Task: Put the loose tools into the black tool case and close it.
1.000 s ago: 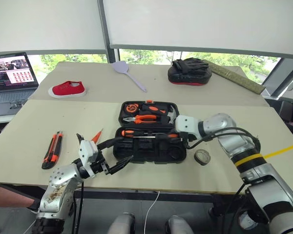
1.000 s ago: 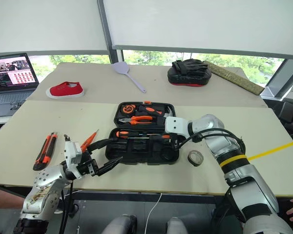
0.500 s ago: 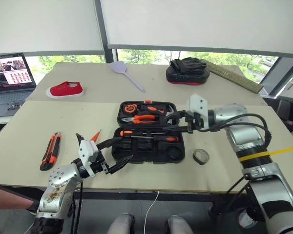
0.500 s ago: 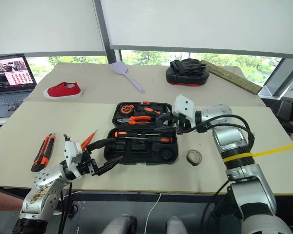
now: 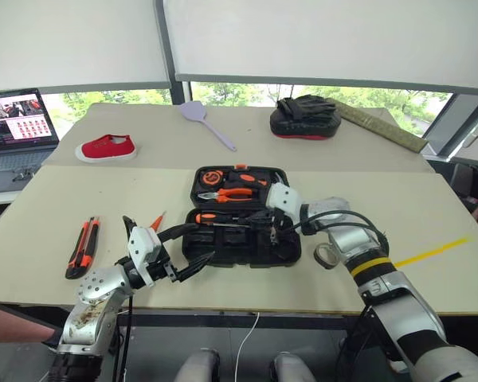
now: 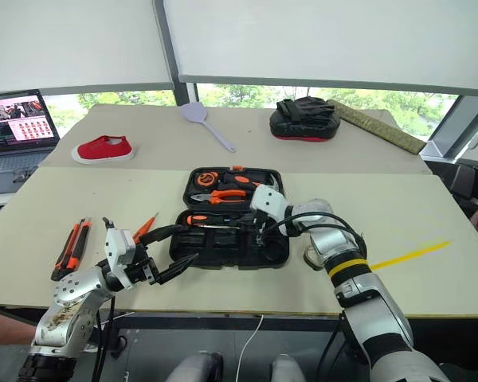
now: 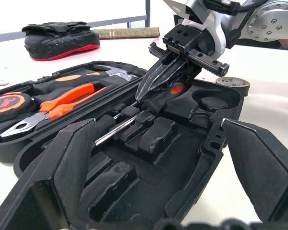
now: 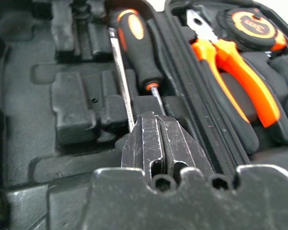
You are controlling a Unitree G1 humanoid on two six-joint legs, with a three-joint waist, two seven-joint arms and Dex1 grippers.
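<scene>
Fingers [image 8: 159,143] of the right gripper [image 7: 159,82] pressing fully together, tips sitting over the screwdriver [image 8: 134,45] lying in the near half of the black tool case [image 5: 243,255], gripping nothing as far as can be judged. Fingers [image 7: 77,158] of the left gripper [image 5: 193,245] spreading wide, straddling the case's near-left corner, holding nothing. Case lying open on the desk [image 5: 48,207], pliers [image 5: 233,193] and tape measure [image 5: 213,176] seated in its far half. Plenty remaining: utility knife [image 5: 80,246] waiting well left of the case, small orange screwdriver [image 5: 157,222] resting just left of it, tape roll [image 5: 326,255] sitting just right of it. Lid not yet closing. Roughly early-to-middle stage, judging by what is lying outside.
</scene>
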